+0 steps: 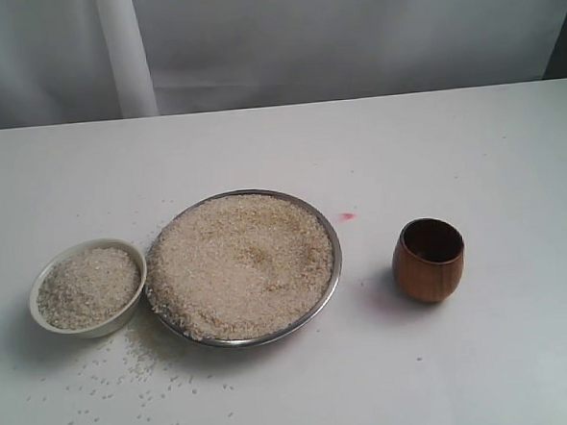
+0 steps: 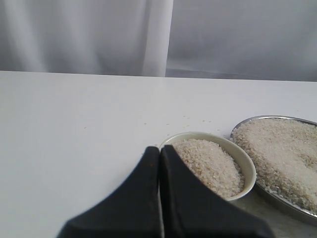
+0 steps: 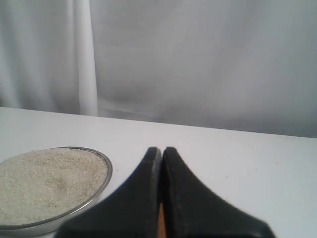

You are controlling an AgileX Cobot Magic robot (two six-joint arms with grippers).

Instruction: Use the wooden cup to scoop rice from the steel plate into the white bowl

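Note:
The steel plate (image 1: 334, 267) lies mid-table, heaped with rice (image 1: 238, 263). Touching its left rim is the white bowl (image 1: 103, 329), piled with rice (image 1: 88, 287). The wooden cup (image 1: 430, 271) stands upright and empty to the right of the plate, untouched. Neither gripper appears in the exterior view. My left gripper (image 2: 160, 148) is shut and holds nothing, with the white bowl (image 2: 247, 166) just beyond its tips and the plate (image 2: 246, 121) beside that. My right gripper (image 3: 162, 148) is shut and empty, the plate (image 3: 108, 168) off to one side. A thin brown strip shows through its finger gap.
Loose grains (image 1: 139, 361) are scattered on the white table in front of the bowl and plate. A small pink mark (image 1: 346, 215) sits behind the plate's right side. A pale curtain (image 1: 124, 49) hangs behind the table's far edge.

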